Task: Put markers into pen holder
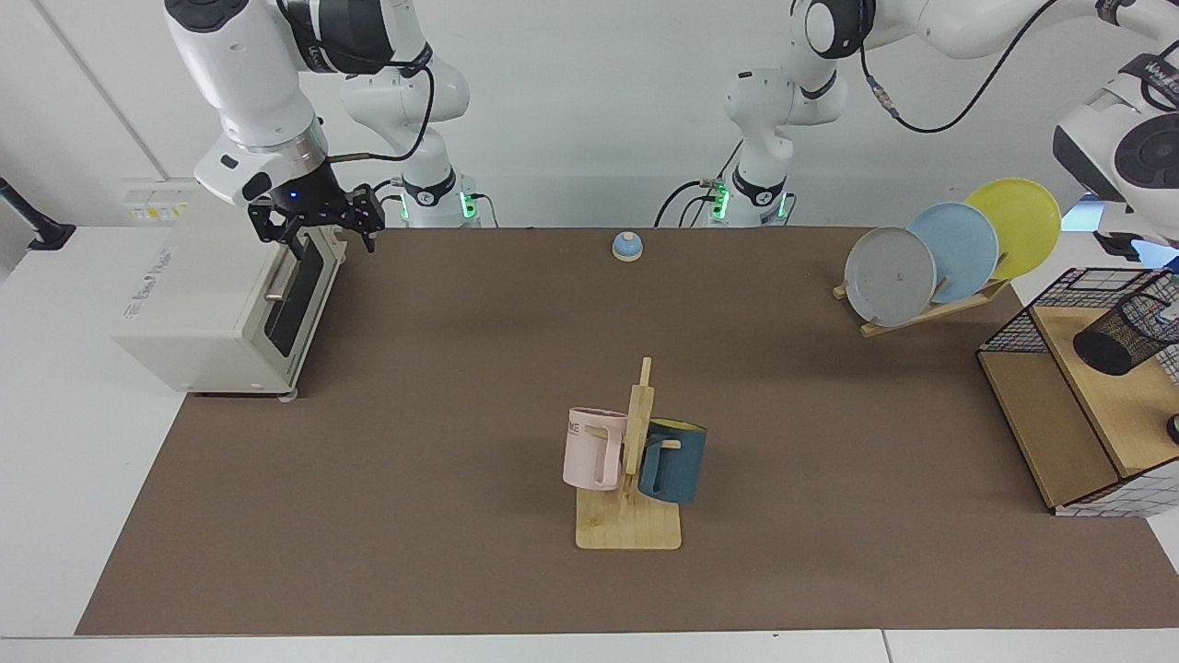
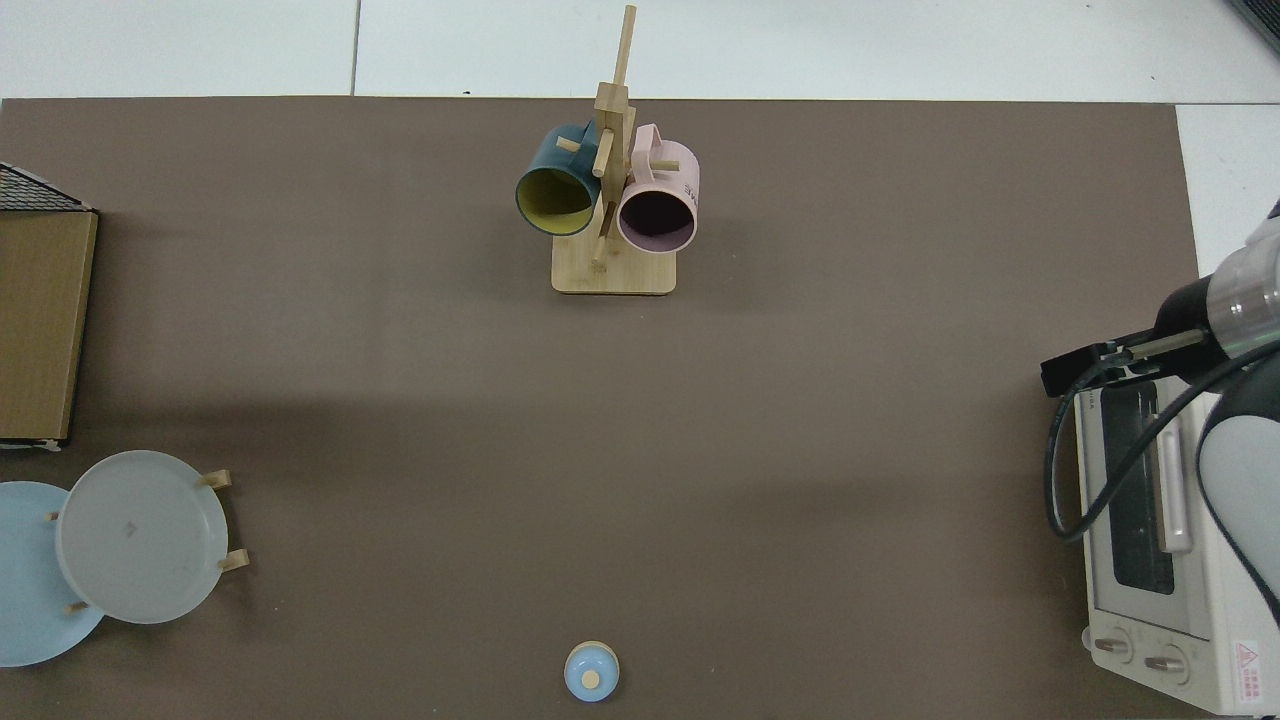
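A: Where is the right pincer (image 1: 313,221)?

B: Above the white toaster oven (image 1: 216,308) at the counter's (image 1: 461,387) end by the right arm's base, over the oven's door side. Its 2 black fingers (image 1: 368,221) hang apart with nothing between them. From above, the same pincer (image 2: 1085,368) sticks out over the oven's (image 2: 1160,520) corner.

A: And the left pincer?

B: It is out of sight. The left arm (image 1: 1119,157) reaches to the opposite end of the counter, above the wire-grid basket frame (image 1: 1059,308), but its hand runs past the picture's edge, so I cannot tell how its fingers stand.

A: The pen holder?

B: The black mesh pen holder (image 1: 1124,336) stands on the wooden shelf (image 1: 1105,405) inside that frame, leaning in the facing view, its open mouth toward the edge of the picture. I cannot make out a marker for certain; something pale and blue shows at its mouth, too cut off to name.

A: What else sits on the counter?

B: A wooden mug tree (image 1: 631,479) near the front edge middle, with a pink mug (image 1: 589,448) and a teal mug (image 1: 674,460) hung on opposite sides. A small blue bell (image 1: 627,246) at the back edge middle. A rack near the shelf holds 3 plates: grey (image 1: 889,274), light blue (image 1: 956,249), yellow (image 1: 1018,226), overlapping in a row.
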{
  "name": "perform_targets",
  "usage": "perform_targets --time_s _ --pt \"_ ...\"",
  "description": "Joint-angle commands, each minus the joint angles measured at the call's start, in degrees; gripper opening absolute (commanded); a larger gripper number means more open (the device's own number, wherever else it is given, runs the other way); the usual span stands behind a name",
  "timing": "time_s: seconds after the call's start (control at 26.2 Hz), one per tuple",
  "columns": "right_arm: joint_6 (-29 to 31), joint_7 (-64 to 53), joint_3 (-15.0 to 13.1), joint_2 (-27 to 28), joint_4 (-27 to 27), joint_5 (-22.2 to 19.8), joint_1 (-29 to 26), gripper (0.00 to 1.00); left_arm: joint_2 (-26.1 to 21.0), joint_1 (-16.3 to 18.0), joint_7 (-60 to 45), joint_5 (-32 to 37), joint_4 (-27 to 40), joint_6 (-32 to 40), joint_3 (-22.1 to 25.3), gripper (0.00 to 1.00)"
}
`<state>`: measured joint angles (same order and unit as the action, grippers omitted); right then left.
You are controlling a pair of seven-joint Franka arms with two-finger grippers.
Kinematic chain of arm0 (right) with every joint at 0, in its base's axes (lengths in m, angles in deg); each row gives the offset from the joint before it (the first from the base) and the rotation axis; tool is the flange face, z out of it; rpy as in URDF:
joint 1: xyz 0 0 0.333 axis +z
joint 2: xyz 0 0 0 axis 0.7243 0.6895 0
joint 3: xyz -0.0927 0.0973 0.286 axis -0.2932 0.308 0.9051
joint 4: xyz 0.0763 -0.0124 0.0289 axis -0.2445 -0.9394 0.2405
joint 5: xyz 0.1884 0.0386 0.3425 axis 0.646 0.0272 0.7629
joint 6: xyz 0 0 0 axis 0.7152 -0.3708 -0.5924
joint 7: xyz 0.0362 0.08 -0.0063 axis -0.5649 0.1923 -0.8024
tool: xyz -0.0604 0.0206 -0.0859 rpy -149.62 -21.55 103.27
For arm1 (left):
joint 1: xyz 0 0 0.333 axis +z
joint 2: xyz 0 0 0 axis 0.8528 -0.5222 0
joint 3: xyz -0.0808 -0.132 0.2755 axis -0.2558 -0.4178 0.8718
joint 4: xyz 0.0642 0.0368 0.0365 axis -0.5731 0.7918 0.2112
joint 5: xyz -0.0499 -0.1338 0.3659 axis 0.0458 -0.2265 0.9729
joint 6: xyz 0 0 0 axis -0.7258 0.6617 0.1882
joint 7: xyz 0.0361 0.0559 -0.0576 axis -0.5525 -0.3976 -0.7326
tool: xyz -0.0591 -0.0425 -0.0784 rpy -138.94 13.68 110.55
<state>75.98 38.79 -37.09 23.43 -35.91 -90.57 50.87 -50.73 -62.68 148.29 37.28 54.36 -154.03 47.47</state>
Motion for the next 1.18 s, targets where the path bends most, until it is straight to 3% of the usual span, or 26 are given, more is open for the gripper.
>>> perform_targets --time_s 0.0,0.15,0.19,0.23,0.27,0.31,0.69,1.14 --pt "0.1 0.8 0.6 -1.2 -1.6 1.2 -2.8 1.00 -3.3 0.2 -1.1 1.3 -1.0 -1.1 0.5 0.00" --pt "0.0 0.8 0.9 -1.4 -1.7 1.1 -1.9 1.00 -3.5 0.3 -2.8 1.3 -0.1 -1.2 0.5 0.00" --pt "0.0 0.8 1.0 -1.4 -1.7 1.2 -2.0 1.00 -3.5 0.3 -2.9 1.2 0.0 -1.4 0.4 0.04" --pt "0.1 0.7 1.0 -1.4 -1.7 1.3 -2.1 1.00 -3.5 0.3 -3.0 1.1 0.1 -1.7 0.4 0.29" --pt "0.1 0.8 1.0 -1.5 -1.8 1.3 -2.1 1.00 -3.5 0.3 -3.1 0.9 0.4 -1.9 0.5 0.81" --pt "0.1 0.8 0.9 -1.5 -1.8 1.2 -2.1 1.00 -3.5 0.3 -3.6 0.7 0.5 -1.9 0.5 0.98" --pt "0.5 0.8 0.8 -1.2 -1.7 1.3 -2.4 1.00 -3.4 -2.0 -5.2 0.0 0.2 -0.8 -0.2 1.00" --pt "0.5 0.8 0.8 -1.2 -1.6 1.3 -2.5 1.00 -2.6 -3.3 -20.0 -17.1 0.1 12.7 -5.3 1.00"
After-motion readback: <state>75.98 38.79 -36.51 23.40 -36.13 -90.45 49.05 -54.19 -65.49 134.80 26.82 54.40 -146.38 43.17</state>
